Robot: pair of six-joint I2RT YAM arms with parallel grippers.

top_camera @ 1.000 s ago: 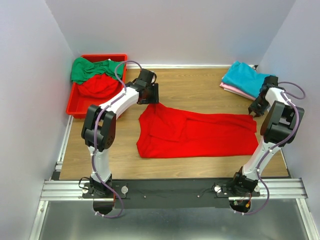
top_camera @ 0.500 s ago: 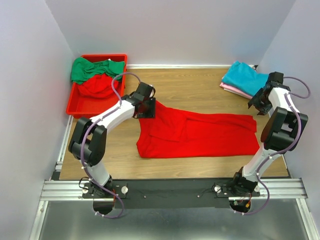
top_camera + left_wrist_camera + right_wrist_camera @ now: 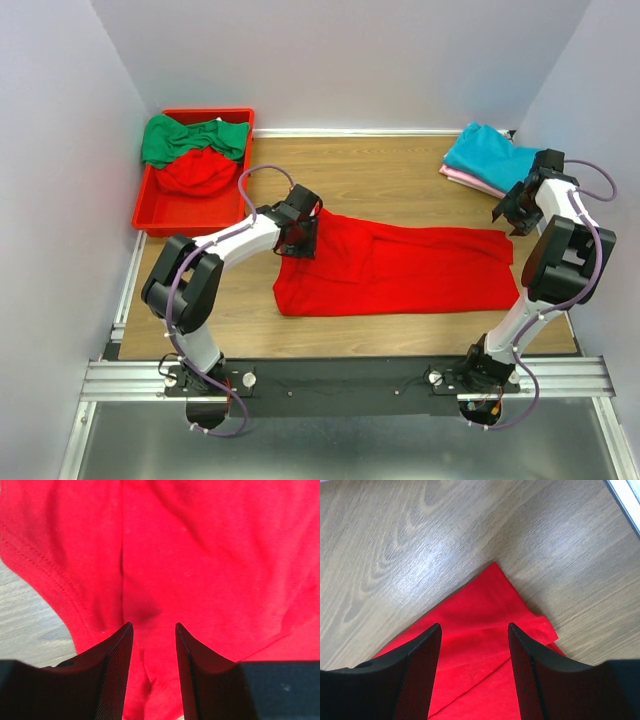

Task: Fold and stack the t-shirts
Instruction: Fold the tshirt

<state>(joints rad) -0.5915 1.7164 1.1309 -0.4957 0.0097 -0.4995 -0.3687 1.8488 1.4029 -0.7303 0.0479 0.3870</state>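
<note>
- The left end effector (image 3: pixel 153 626) points down onto the red t-shirt (image 3: pixel 390 270), its two dark fingers (image 3: pixel 116 672) a narrow gap apart, so it stands open with nothing clamped
- Red cloth fills the gap between those fingers, with a small wrinkle running up through it; whether the tips touch the cloth cannot be told
- In the left wrist view a stitched hem curves down the left side, and a strip of pale wood shows beyond it
- From above, this end effector sits over the shirt's far left corner, its arm reaching in from the left
- The right end effector (image 3: pixel 473 627) is open wider, its jaws spread above the shirt's pointed right corner and apart from it
- Under that corner the cloth shows layered folded edges lying on the wood
- The red t-shirt lies flat in the middle of the surface (image 3: pixel 400 185), drawn out long from left to right between the two arms
- At the far right corner, a teal t-shirt (image 3: pixel 485 155) rests on a pink t-shirt (image 3: pixel 458 177)
- At the far left stands a red plastic bin (image 3: pixel 148 212), holding a green t-shirt (image 3: pixel 185 138) and a crumpled red garment (image 3: pixel 195 172)
</note>
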